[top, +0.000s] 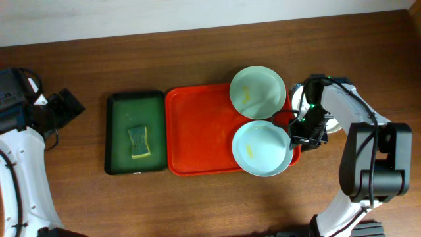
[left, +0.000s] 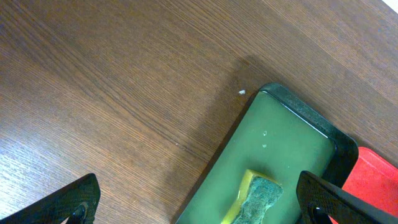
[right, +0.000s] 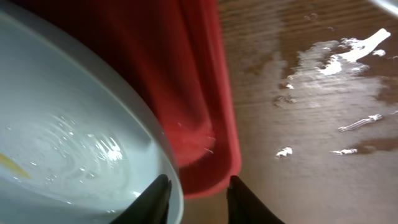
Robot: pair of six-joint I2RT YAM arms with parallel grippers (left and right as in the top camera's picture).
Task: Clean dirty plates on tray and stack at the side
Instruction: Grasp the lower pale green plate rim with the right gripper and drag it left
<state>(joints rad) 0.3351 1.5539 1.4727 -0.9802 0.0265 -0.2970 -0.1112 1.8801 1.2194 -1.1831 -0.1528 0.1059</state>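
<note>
The red-orange tray [top: 197, 131] holds two mint-green plates, each with a yellow smear: one at its far right corner [top: 258, 92], one at its near right corner [top: 261, 148]. A white plate [top: 334, 124] lies on the table right of the tray, mostly hidden under my right arm. My right gripper [top: 304, 137] is closing and straddles the near plate's right rim [right: 74, 143]: one finger is over the plate, the other outside the tray's corner [right: 205, 124], as the right wrist view [right: 198, 190] shows. My left gripper [left: 198, 190] is open and empty at the far left.
A dark green tray [top: 118, 131] with a yellow-green sponge [top: 138, 142] lies left of the red tray; both show in the left wrist view, tray [left: 286, 137] and sponge [left: 258, 199]. Wet streaks [right: 336, 62] mark the table right of the red tray.
</note>
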